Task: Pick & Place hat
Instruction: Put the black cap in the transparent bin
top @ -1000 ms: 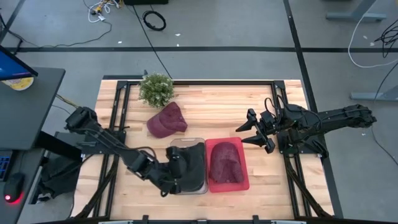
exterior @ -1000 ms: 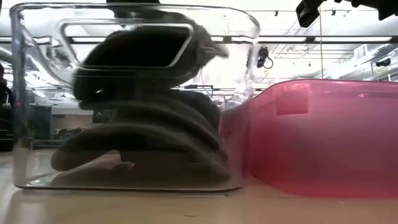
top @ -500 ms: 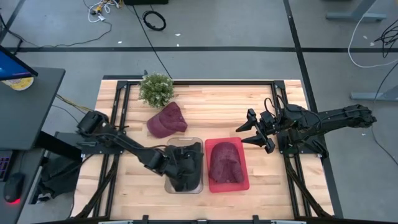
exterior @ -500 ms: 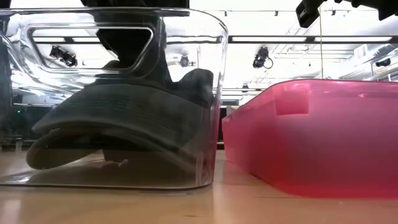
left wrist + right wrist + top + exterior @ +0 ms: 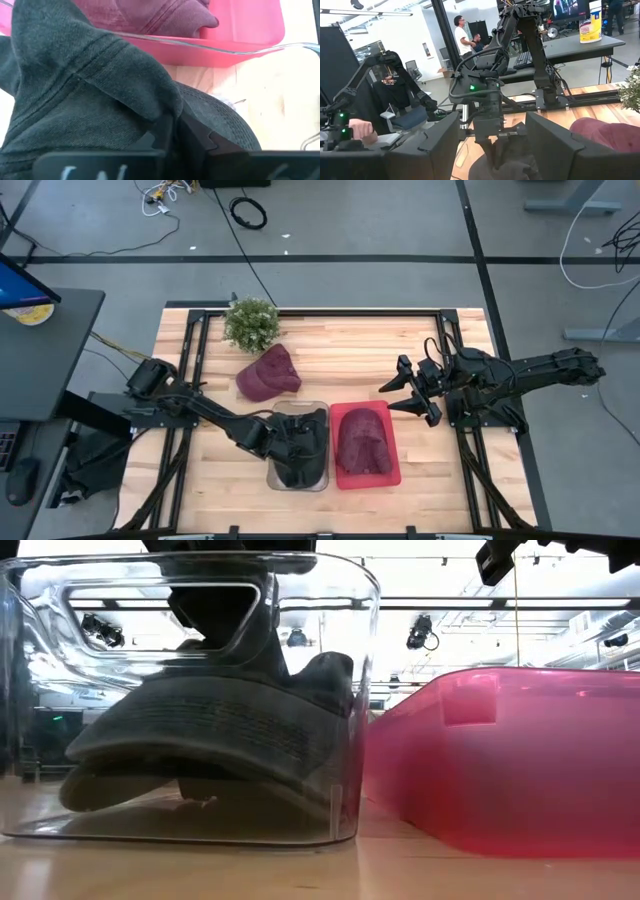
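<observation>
A dark grey cap [image 5: 308, 455] lies in a clear plastic bin [image 5: 296, 408], its brim on another dark cap. My left gripper [image 5: 290, 440] reaches down into the bin and is shut on the cap [image 5: 75, 90]. Beside it on the right, a red bin [image 5: 394, 472] holds a maroon hat [image 5: 363, 442]. Another maroon hat [image 5: 268, 372] rests on the table farther back. My right gripper [image 5: 402, 392] hovers open above the table, right of the red bin, touching nothing. My left gripper [image 5: 172, 125] pinches a raised fold of the grey cap's crown [image 5: 150, 85] between its two fingers, coming from above and slanting down from the table's left. The cap sits in the clear bin with its brim [image 5: 180, 740] on another dark cap, the crown bunched upward under the fingers.
A small potted plant [image 5: 250, 323] stands near the table's far edge, behind the loose maroon hat. The red bin's wall [image 5: 500, 760] stands close against the clear bin's right wall [image 5: 355, 690]. Bare wood lies along the far right part of the table.
My left gripper has moved down into the clear bin, still shut on the grey cap. The cap, bunched high a second ago, now rests lower, on another dark cap in the bin. The clear bin has slid a little on the table.
</observation>
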